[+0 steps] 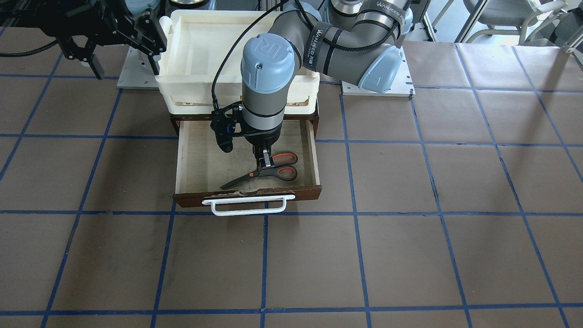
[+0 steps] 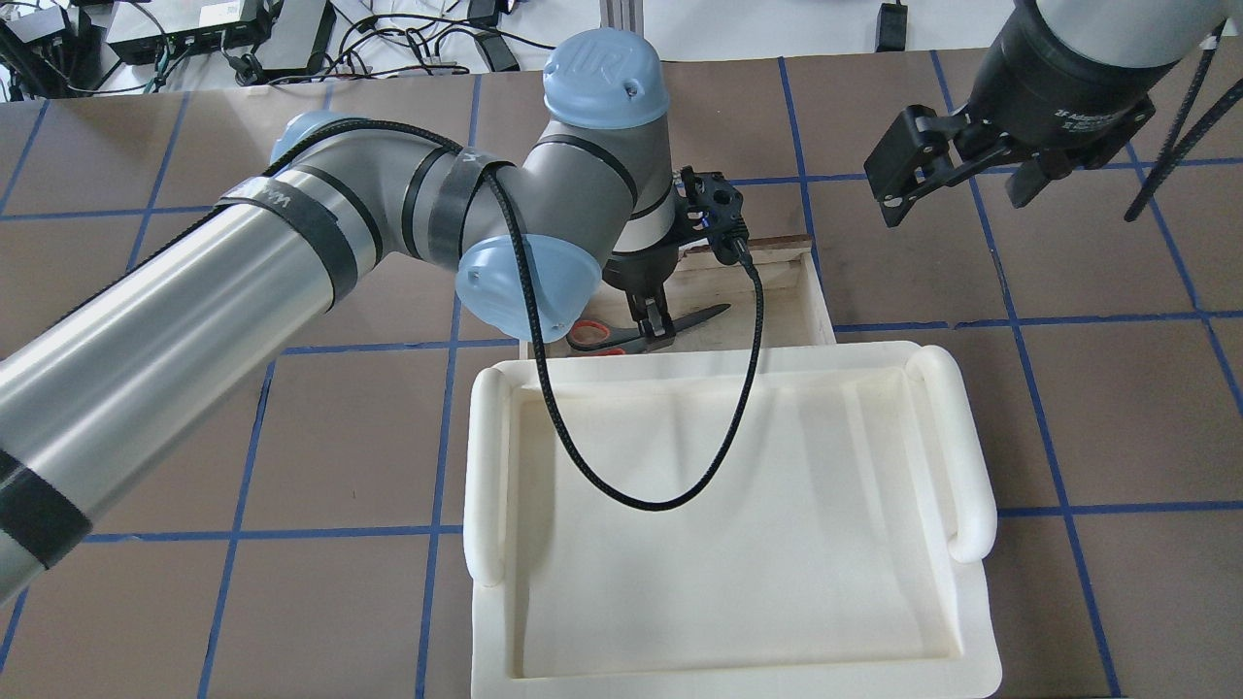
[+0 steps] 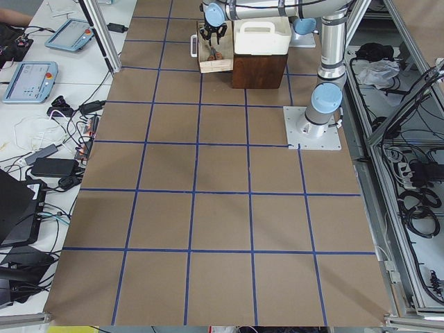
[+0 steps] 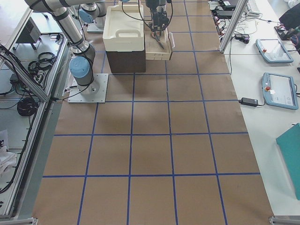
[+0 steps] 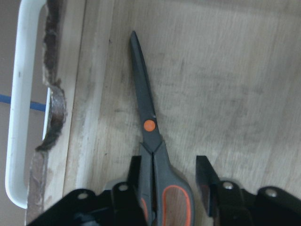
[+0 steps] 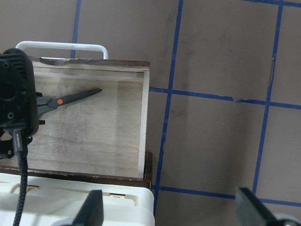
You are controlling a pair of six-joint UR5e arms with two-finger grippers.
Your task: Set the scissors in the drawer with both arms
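The scissors (image 1: 266, 172) lie flat on the pale floor of the open drawer (image 1: 314, 155), blades pointing sideways along its brown front and white bar handle (image 1: 248, 211). My left gripper (image 1: 265, 161) reaches down into the drawer. In the left wrist view its fingers (image 5: 204, 176) stand open on either side of the scissors' (image 5: 148, 127) grey and orange handles, with a gap on one side. My right gripper (image 2: 957, 194) hangs open and empty above the table beside the drawer (image 2: 816, 291). From the right wrist view the scissors (image 6: 70, 98) show in the drawer (image 6: 117, 132).
A cream-white plastic tray (image 2: 486, 466) sits on top of the brown cabinet, behind the open drawer. The left arm's black cable (image 2: 670, 500) loops over the tray. Brown table with blue grid lines (image 1: 410, 255) lies all around.
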